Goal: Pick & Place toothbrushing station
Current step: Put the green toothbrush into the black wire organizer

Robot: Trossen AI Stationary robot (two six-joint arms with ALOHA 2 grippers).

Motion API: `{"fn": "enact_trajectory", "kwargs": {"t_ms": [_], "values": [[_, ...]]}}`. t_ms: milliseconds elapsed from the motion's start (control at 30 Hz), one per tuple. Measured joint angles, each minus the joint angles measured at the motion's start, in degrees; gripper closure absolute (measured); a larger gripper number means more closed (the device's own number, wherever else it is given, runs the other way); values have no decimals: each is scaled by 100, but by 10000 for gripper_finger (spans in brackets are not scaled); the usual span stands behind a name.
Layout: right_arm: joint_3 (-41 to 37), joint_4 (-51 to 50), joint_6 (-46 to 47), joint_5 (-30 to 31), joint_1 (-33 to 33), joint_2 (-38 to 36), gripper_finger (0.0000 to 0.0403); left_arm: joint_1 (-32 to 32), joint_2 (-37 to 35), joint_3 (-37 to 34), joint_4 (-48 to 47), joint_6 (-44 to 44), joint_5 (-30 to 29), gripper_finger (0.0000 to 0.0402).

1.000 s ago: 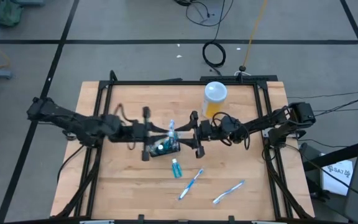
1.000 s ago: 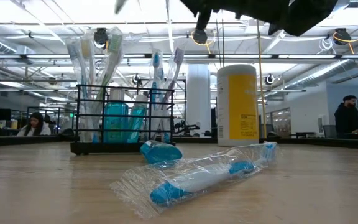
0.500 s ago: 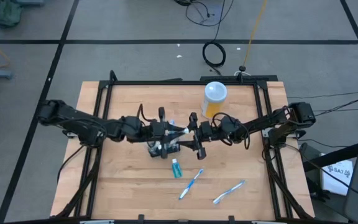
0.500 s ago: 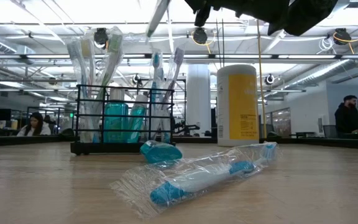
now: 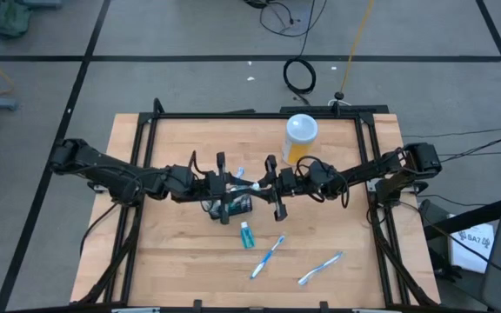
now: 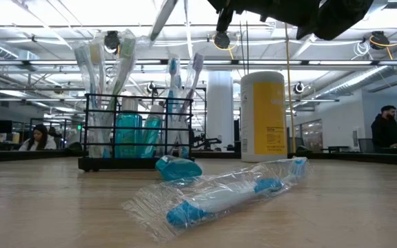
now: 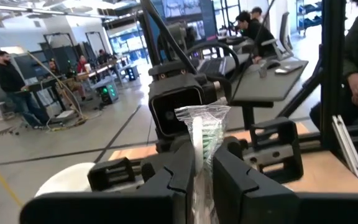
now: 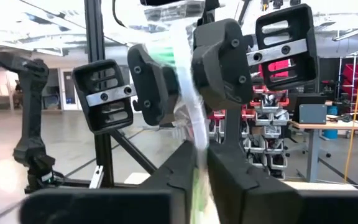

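Above the black wire basket (image 5: 230, 207) (image 6: 138, 131), which stands on the table holding several toothbrushes and teal tubes, my two grippers meet. Between them is a plastic-wrapped toothbrush (image 5: 249, 183) (image 7: 202, 124) (image 8: 185, 93). My left gripper (image 5: 233, 186) (image 7: 202, 155) is shut on it from the table's left. My right gripper (image 5: 266, 186) (image 8: 201, 152) is shut on it from the right. In the low view only the brush's tilted lower part (image 6: 163, 17) shows at the top edge. My left gripper pinches the wrapped toothbrush (image 7: 201, 144) between its two fingers, below the green bristled head. The fingers (image 8: 160, 87) come about level from the table's left. The brush is lifted clear above the basket, tilted. My right gripper pinches the same wrapped toothbrush (image 8: 197, 140) between its two fingers, right beside the left gripper's fingers. It comes about level from the table's right. Which part of the brush it has is hidden by its own fingers.
A teal tube (image 5: 246, 233) (image 6: 178, 167) lies on the table just in front of the basket. Two wrapped toothbrushes (image 5: 267, 257) (image 5: 320, 268) lie nearer the front edge. A yellow canister with a white lid (image 5: 301, 137) (image 6: 263, 116) stands behind the right gripper.
My left gripper has moved toward the table's right with the wrapped toothbrush, over the basket and up to my right gripper. The brush's tilt has changed as it came. My right arm has stayed in place.
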Motion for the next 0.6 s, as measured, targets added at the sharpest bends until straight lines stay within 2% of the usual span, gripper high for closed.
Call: {"fn": "enact_trajectory", "kwargs": {"t_ms": [133, 367, 600], "values": [[0, -68, -119, 2, 0, 0, 391, 0, 0, 1, -98, 0, -1, 360], [0, -123, -121, 0, -4, 0, 383, -19, 0, 1, -141, 165, -3, 360], [-2, -374, -267, -28, -65, 0, 390, -169, -7, 9, -645, 560, -100, 349]]}}
